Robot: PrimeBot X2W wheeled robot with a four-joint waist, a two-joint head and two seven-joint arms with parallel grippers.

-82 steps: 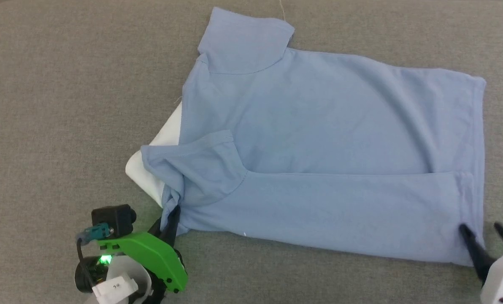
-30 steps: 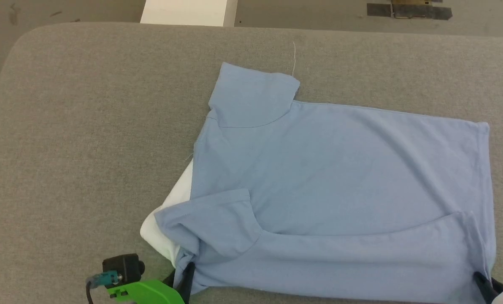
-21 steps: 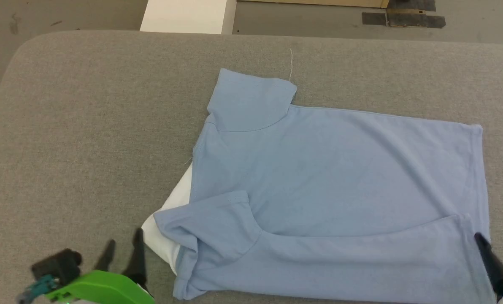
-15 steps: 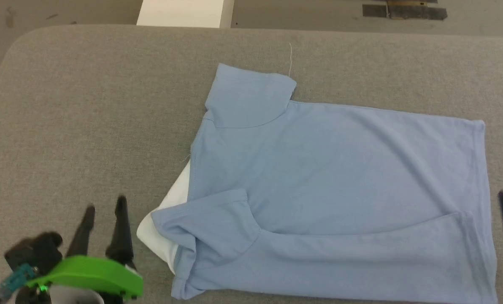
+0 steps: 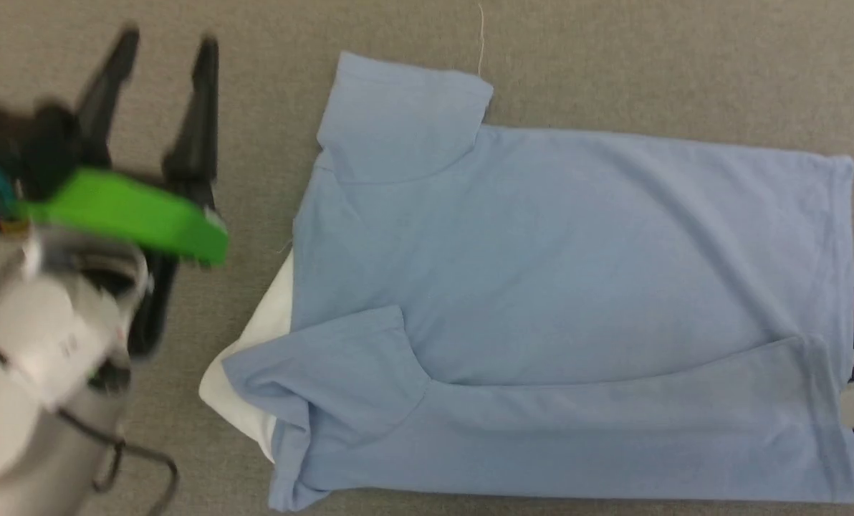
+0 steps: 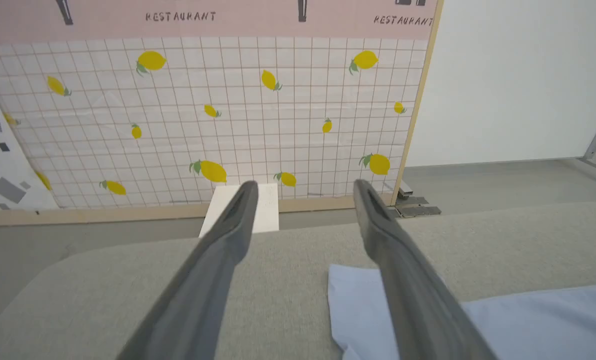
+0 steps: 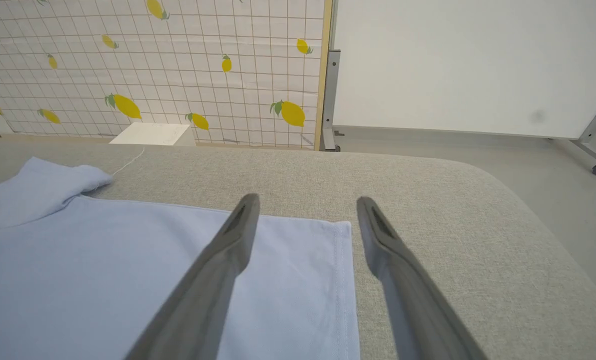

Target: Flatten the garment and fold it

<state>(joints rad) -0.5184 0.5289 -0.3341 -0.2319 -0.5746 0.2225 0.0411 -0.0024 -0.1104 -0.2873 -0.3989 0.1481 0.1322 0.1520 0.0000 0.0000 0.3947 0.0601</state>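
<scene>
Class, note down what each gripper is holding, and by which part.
Nothing is held: left gripper and right gripper both stand open, with no garment between their fingers.

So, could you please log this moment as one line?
left gripper: open, clear of shirt | right gripper: open, by hem | shirt: near edge folded over

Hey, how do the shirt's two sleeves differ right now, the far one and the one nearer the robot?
The far sleeve sticks out from the body of the garment onto the grey surface and lies smooth; the near sleeve is folded in over the body and rumpled at its corner. A white panel peeks out beside the near sleeve, none by the far sleeve. Both are light blue.
</scene>
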